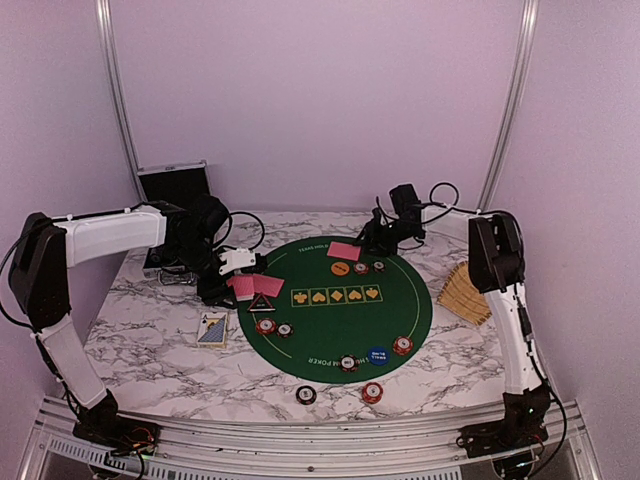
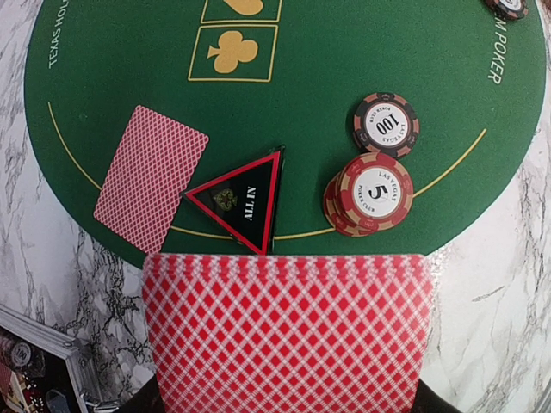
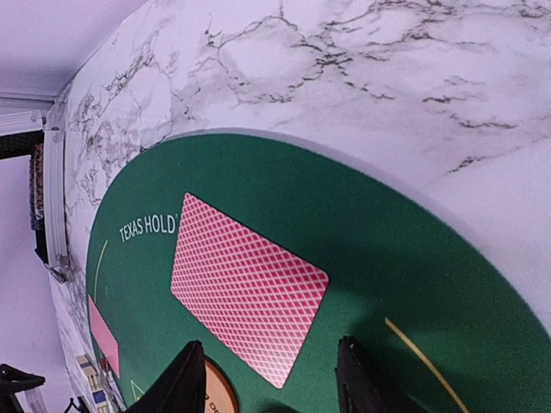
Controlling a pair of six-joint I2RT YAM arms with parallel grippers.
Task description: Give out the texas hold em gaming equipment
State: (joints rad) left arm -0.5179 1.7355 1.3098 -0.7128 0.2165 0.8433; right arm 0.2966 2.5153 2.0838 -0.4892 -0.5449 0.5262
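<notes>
A round green poker mat (image 1: pixel 330 335) lies on the marble table. At the mat's left edge my left gripper (image 1: pixel 236 280) is shut on pink-red-backed playing cards (image 2: pixel 288 331), which hide its fingers in the left wrist view. Just beyond them lie a black triangular marker (image 2: pixel 241 200), a single card (image 2: pixel 151 178), a stack of dark-red chips (image 2: pixel 370 194) and a lone "100" chip (image 2: pixel 383 125). My right gripper (image 3: pixel 271 383) stands open at the mat's far side. A card (image 3: pixel 245 288) lies flat just past its fingertips, and an orange button (image 3: pixel 219 391) sits by the left finger.
A silver-edged black case (image 1: pixel 175 185) stands open at the back left. A boxed pack of cards lies on the marble left of the mat. A tan fanned stack (image 1: pixel 466 292) sits at the right. Chips (image 1: pixel 402 346) and a blue button (image 1: pixel 377 354) ring the mat's near edge.
</notes>
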